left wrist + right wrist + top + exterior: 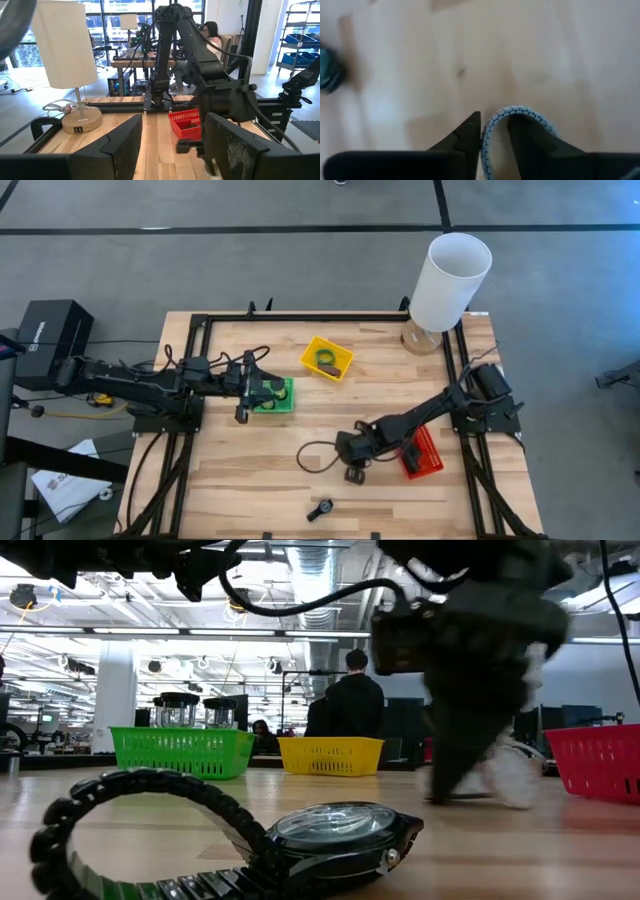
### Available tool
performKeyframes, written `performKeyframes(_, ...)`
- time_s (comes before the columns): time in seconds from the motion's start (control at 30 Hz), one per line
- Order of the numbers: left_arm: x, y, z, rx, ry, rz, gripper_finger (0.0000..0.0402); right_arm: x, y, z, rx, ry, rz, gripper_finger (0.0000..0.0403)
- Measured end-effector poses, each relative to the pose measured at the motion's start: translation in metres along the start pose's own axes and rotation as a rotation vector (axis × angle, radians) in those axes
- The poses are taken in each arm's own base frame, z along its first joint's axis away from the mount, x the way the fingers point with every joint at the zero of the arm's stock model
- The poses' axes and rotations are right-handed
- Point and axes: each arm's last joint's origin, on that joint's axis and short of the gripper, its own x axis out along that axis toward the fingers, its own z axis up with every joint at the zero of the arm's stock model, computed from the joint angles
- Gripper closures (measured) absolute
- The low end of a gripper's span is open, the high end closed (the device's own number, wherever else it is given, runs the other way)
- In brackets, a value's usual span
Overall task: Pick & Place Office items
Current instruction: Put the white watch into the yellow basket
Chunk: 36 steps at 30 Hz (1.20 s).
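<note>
The right pincer (pixel 492 131) is lowered to the table (pixel 240 480), and a watch's looped metal band is caught between its two fingers, which stand narrowly apart and close around it. For a good grip, the band should be kept centred between the fingertips and fully pinched before any lift. The loop bends just ahead of the fingertips. The left pincer (pixel 262 390) waits open above the green tray (pixel 286 402).
</note>
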Motion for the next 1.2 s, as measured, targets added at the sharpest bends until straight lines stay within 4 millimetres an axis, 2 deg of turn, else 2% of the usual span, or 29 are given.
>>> performKeyframes(0.23, 0.0, 0.0, 0.0, 0.0, 0.0, 0.0, 0.0188, 0.0, -0.005, 0.01, -0.173, -0.081, -0.034, 0.0392)
performKeyframes(0.47, 0.0, 0.0, 0.0, 0.0, 0.0, 0.0, 0.0188, -0.004, -0.013, 0.03, -0.189, -0.323, -0.229, 0.0381)
performKeyframes(0.63, 0.0, 0.0, 0.0, 0.0, 0.0, 0.0, 0.0188, -0.006, -0.016, 0.048, -0.06, -0.565, -0.38, 0.0395)
performKeyframes(0.83, 0.0, 0.0, 0.0, 0.0, 0.001, 0.0, 0.0188, 0.015, -0.024, 0.046, -0.085, -0.538, -0.428, 0.0386)
performKeyframes(0.93, 0.0, 0.0, 0.0, 0.0, 0.001, 0.0, 0.0188, 0.016, -0.033, 0.047, -0.087, -0.518, -0.464, 0.0396)
performKeyframes(1.03, 0.0, 0.0, 0.0, 0.0, 0.001, 0.0, 0.0188, 0.006, -0.039, 0.054, -0.081, -0.548, -0.498, 0.0393)
performKeyframes(1.2, 0.0, 0.0, 0.0, 0.0, 0.001, 0.0, 0.0188, -0.03, -0.045, 0.069, -0.19, -0.618, -0.639, 0.0385)
